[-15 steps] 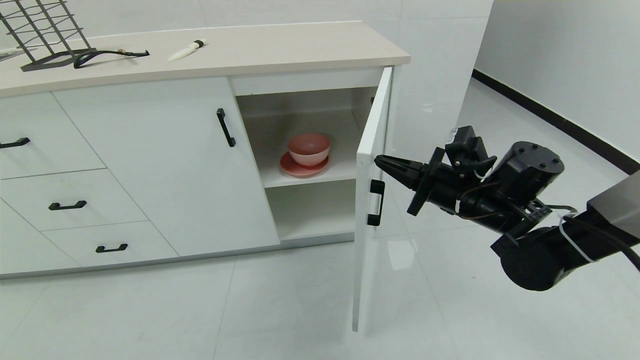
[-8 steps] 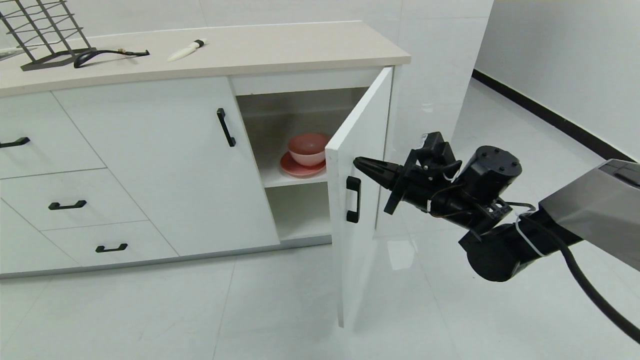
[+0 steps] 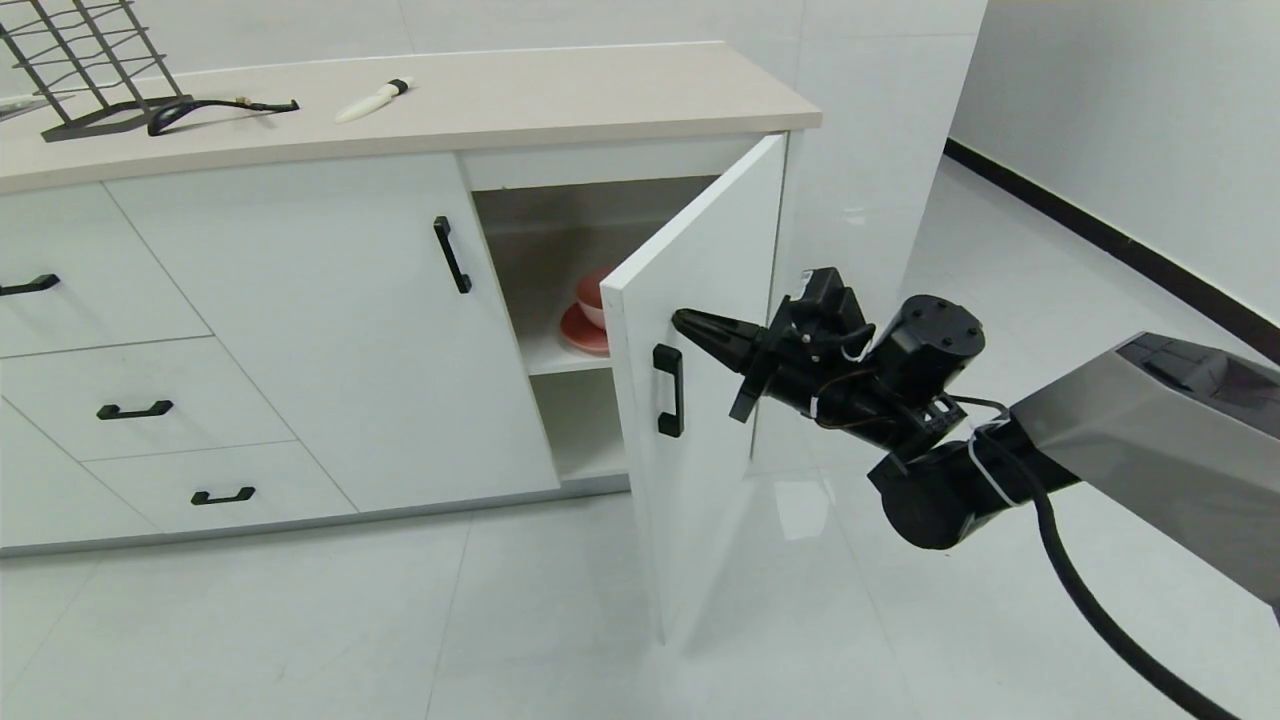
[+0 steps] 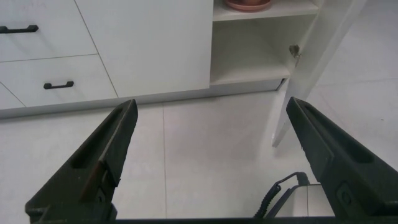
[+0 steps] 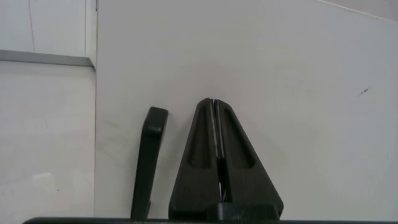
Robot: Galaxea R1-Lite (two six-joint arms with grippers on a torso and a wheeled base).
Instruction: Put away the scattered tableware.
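Now right jaws pressed together at smooth white door (image 3: 700, 290), beside black bar handle (image 3: 668, 391); left jaws spread.

Glossy floor tiles (image 3: 250, 620), matt white cabinet door (image 3: 700, 300)

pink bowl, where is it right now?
In the head view, the pink bowl sits on a pink plate on the upper shelf of the cabinet's right-hand compartment, half hidden behind the partly open door.
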